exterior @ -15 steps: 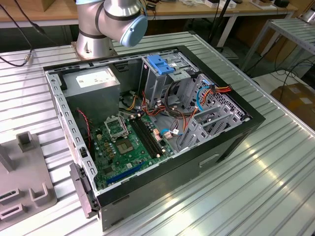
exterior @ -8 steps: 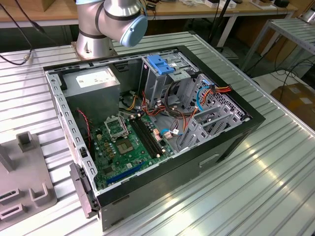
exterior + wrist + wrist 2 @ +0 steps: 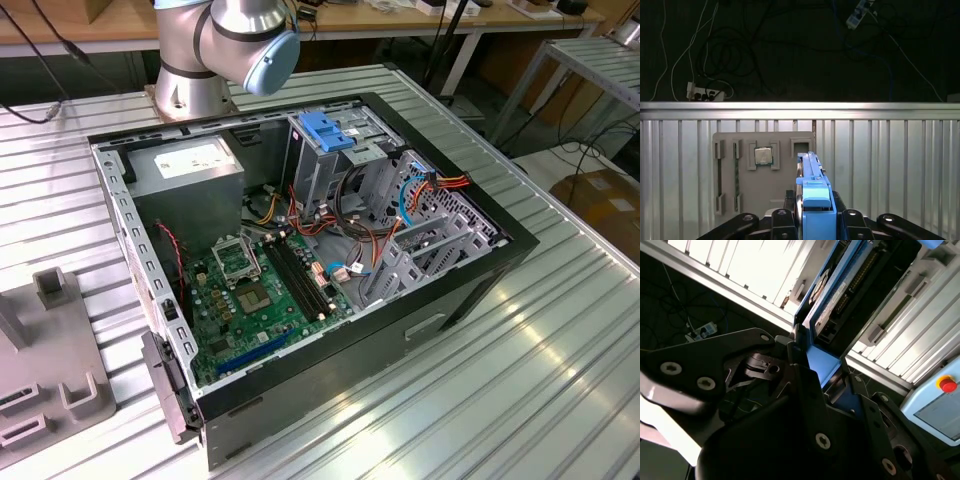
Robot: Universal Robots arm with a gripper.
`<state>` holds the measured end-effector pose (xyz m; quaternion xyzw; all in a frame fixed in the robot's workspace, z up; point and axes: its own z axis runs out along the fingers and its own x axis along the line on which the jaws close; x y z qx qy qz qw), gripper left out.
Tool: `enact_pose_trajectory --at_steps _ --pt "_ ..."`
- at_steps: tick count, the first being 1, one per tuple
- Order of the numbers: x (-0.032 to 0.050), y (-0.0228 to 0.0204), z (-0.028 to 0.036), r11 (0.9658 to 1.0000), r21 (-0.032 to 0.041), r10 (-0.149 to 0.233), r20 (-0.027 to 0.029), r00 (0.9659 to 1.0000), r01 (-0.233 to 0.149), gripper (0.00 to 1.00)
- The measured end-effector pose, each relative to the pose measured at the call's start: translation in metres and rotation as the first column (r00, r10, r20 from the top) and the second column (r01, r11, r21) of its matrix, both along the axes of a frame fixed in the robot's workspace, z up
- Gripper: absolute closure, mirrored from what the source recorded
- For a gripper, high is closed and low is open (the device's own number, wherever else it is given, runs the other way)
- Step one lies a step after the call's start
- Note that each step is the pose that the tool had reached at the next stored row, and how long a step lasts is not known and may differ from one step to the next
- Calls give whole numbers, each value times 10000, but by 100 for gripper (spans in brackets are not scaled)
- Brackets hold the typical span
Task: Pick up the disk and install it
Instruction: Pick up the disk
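My gripper (image 3: 814,216) is shut on the disk (image 3: 812,172), which I see edge-on with its bright blue frame standing up between the black fingers (image 3: 782,220). In the second wrist view the disk (image 3: 834,295) shows its grey face, white label and blue edge, clamped in the gripper (image 3: 807,367). I hold it in the air above the ribbed metal table (image 3: 890,165), over the grey holder plate (image 3: 765,190). The open computer case (image 3: 480,290) lies on the table in the exterior view, with its metal drive cage and blue latch (image 3: 325,130) at the back.
The holder plate carries a square chip (image 3: 763,156) and a memory stick (image 3: 736,175). A power supply box (image 3: 190,165) and the motherboard (image 3: 255,290) sit in the case. The arm's base (image 3: 190,70) stands behind it. A red button (image 3: 947,385) sits on a pale box. Cables lie on the floor.
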<state>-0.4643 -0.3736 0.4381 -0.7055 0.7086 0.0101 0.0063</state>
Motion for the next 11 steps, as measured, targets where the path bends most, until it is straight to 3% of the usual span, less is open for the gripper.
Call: enact_pose_trajectory --at_steps 11 --pt "0 0 28 10000 0 0 0 10000 0 63"
